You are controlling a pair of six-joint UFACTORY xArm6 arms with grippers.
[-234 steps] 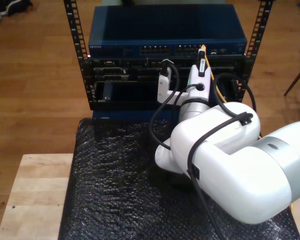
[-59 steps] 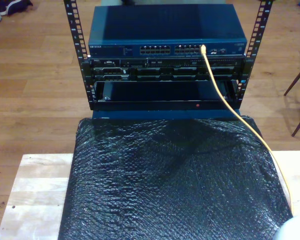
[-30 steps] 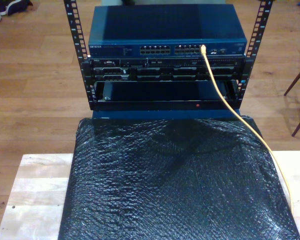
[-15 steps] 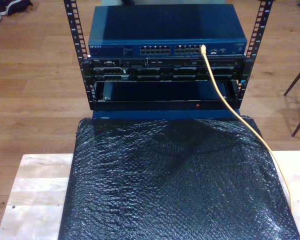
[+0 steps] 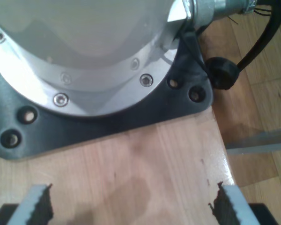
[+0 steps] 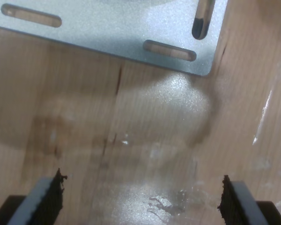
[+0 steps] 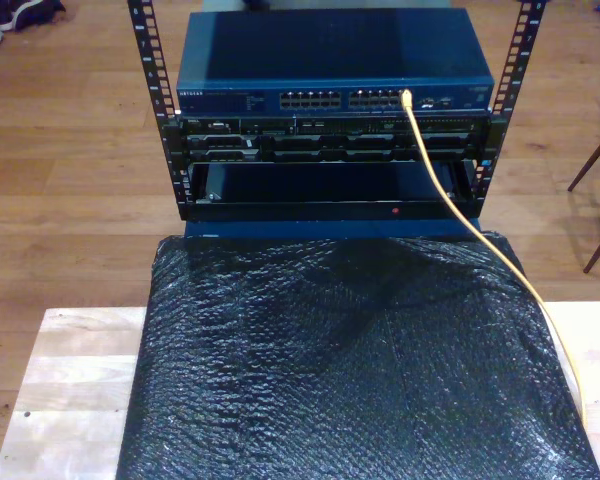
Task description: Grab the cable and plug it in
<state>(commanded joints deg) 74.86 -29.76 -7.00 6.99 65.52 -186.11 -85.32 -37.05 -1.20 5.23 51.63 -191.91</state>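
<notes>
Cable [image 7: 450, 205] first: seen in the exterior view, the yellow-orange network lead starts near that view's lower right edge, crosses the right margin of the black bubble-wrap sheet [image 7: 340, 370] spread over the wooden bench [image 7: 70, 380], then rises in a long slant up and toward the view's left to the blue network switch [image 7: 330, 60] at the top of the rack [image 7: 155, 110]. Its far tip sits at a port in the right-hand bank of the switch's front, and it looks seated there, so by my judgement the plugging is done. Its long axis thus runs from near-right to far-centre in that view. My first hand [image 5: 131, 206] hangs over bare wood with its two toothed fingers [image 5: 37, 201] spread wide and nothing between them, just short of a black mounting plate [image 5: 187, 93] carrying a round silver arm base [image 5: 79, 51]. My second hand [image 6: 143, 199] is likewise splayed and empty above glossy wood, a slotted metal plate [image 6: 107, 28] beyond it. Neither wrist view has the cable at the fingers, so I cannot tell which hand lies nearer to it.
</notes>
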